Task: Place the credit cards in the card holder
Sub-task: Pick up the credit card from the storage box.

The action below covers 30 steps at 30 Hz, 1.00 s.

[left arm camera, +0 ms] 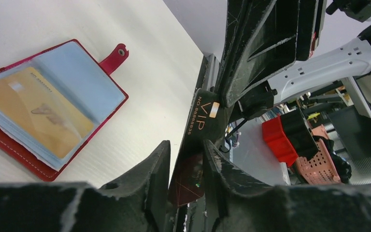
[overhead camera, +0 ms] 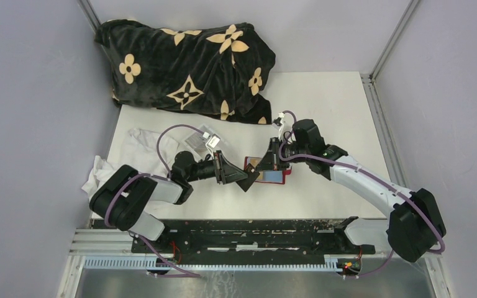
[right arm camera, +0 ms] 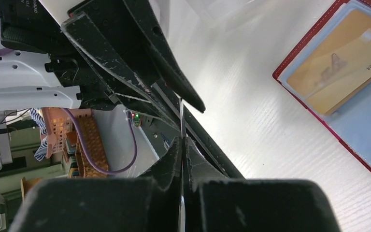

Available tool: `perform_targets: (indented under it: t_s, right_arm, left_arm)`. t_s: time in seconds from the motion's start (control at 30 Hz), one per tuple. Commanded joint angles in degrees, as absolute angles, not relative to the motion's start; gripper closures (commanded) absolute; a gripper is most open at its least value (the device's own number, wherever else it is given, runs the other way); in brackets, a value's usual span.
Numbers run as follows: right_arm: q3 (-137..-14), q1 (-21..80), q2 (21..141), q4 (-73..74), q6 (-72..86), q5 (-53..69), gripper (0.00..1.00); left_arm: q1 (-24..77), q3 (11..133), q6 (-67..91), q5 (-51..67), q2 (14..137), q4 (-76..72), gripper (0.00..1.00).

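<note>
Black, scuffed fingers of the left gripper fill the bottom of its wrist view. They flank one end of a thin dark plastic card, but whether they press it cannot be told. The right gripper is clamped on the card's other end, holding it off the white table.

Near them the red leather-like folding wallet lies open and flat, with a yellow-orange plastic card inside a clear sleeve. Its snap tab points toward the table's edge, with bare surface between.

The left wrist view shows the held card's face, lettered VIP. The right wrist view shows it only edge-on, as a thin line. The top view shows open table to the right of the wallet and beyond it. To the left are a clear plastic box and a crumpled white sheet, and a black flower-patterned blanket lies at the far edge.
</note>
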<state>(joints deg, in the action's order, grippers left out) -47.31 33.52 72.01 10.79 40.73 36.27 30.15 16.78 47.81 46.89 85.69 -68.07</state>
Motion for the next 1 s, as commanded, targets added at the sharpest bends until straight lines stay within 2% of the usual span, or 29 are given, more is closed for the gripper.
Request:
perform_targets:
  t_s: [0.0,0.23,0.4,0.5,0.6,0.8,0.97]
  right_arm:
    - [-47.6,32.84,72.16,7.46,40.93,38.17,0.99]
    - [-47.65,31.84,72.81,7.74,40.72,38.55,0.99]
    - [-48.2,31.25,72.86,8.84,40.34,37.59,0.97]
    - [-49.14,30.88,71.56,12.55,37.9,32.09,0.74]
    - [-49.22,30.85,69.61,14.96,36.04,24.98,0.63]
    - [-49.18,30.79,69.18,18.59,33.59,12.53,0.59]
    - [-48.02,30.79,70.79,18.9,33.58,5.19,0.64]
  left_arm:
    - [30.41,18.54,49.0,50.97,88.55,-76.9,0.69]
    - [30.42,18.52,52.73,51.81,91.85,-83.65,0.96]
    - [30.44,18.13,55.92,49.79,94.69,-88.77,0.97]
    - [30.62,16.93,56.01,43.98,95.88,-88.82,0.97]
    - [31.82,17.03,55.28,37.48,96.49,-85.43,0.97]
    - [36.98,21.93,50.23,24.35,95.31,-69.29,0.97]
    - [40.15,26.78,50.98,15.99,98.42,-62.24,0.97]
